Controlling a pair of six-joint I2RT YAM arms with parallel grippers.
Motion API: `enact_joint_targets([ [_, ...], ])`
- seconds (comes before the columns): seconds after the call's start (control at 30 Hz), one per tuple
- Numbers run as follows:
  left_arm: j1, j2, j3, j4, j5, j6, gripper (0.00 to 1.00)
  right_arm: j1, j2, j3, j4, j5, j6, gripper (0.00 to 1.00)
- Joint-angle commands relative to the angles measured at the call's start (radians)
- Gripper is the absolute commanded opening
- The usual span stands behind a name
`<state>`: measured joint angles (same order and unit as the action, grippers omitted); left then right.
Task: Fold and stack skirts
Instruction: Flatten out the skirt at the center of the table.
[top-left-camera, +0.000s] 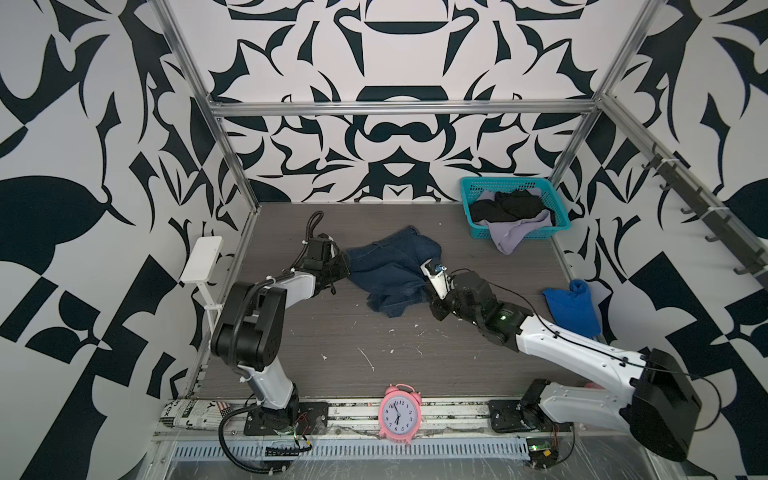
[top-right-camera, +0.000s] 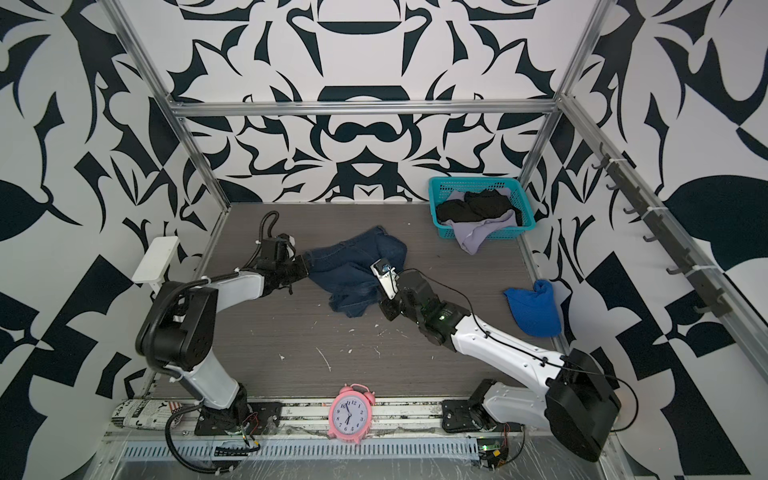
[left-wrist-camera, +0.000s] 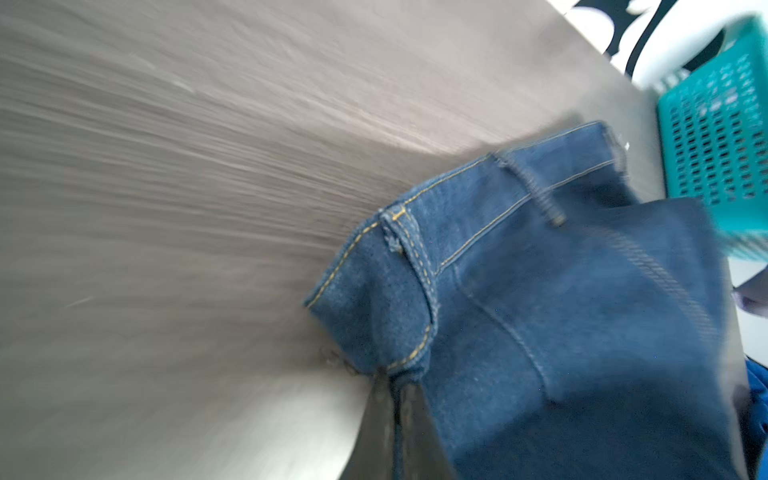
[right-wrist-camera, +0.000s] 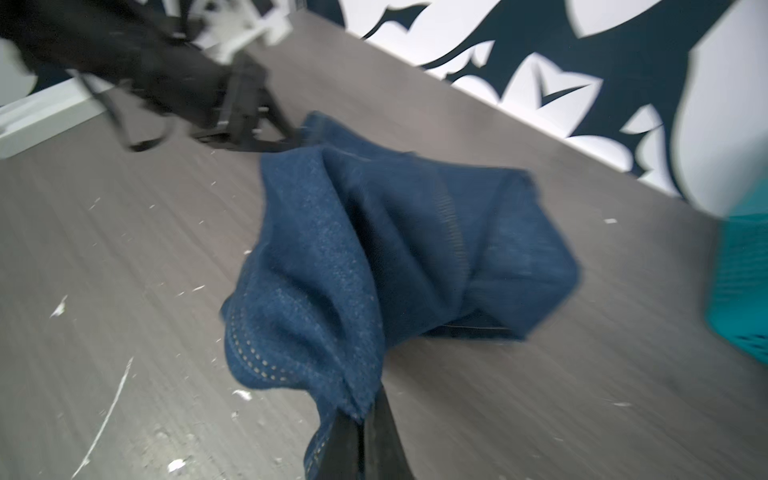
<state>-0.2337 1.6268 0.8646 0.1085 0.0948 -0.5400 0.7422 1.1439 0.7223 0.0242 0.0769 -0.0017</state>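
A dark blue denim skirt (top-left-camera: 390, 270) (top-right-camera: 353, 270) lies crumpled in the middle of the table, stretched between both arms. My left gripper (top-left-camera: 345, 264) (left-wrist-camera: 395, 378) is shut on its waistband corner with yellow stitching (left-wrist-camera: 540, 311). At the opposite side, my right gripper (top-left-camera: 424, 291) (right-wrist-camera: 365, 411) is shut on a hem edge of the same skirt (right-wrist-camera: 374, 249), which bunches up ahead of it. The black skirt (top-left-camera: 507, 205) and the lavender skirt (top-left-camera: 511, 237) sit heaped in the teal basket, the lavender one hanging over its front wall.
The teal basket (top-left-camera: 478, 232) stands at the back right corner. A bright blue cloth (top-left-camera: 575, 307) lies by the right wall. A pink alarm clock (top-left-camera: 399, 413) and a rolled newspaper (top-left-camera: 191, 413) sit along the front rail. White scraps dot the table.
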Motion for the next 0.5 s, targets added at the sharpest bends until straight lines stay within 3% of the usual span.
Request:
enact_joint_targets([
  [0.0,0.008,-0.202,0.007,-0.118,-0.162,0.065,0.00,-0.056,-0.098,0.118,-0.067,0.089,-0.032,0.00],
  [0.17,0.011,-0.444,0.095,-0.318,-0.282,0.143,0.00,-0.095,-0.134,0.291,-0.247,0.204,-0.088,0.00],
  [0.47,0.011,-0.607,0.374,-0.564,-0.247,0.187,0.00,-0.099,-0.184,0.513,-0.377,0.327,-0.156,0.00],
])
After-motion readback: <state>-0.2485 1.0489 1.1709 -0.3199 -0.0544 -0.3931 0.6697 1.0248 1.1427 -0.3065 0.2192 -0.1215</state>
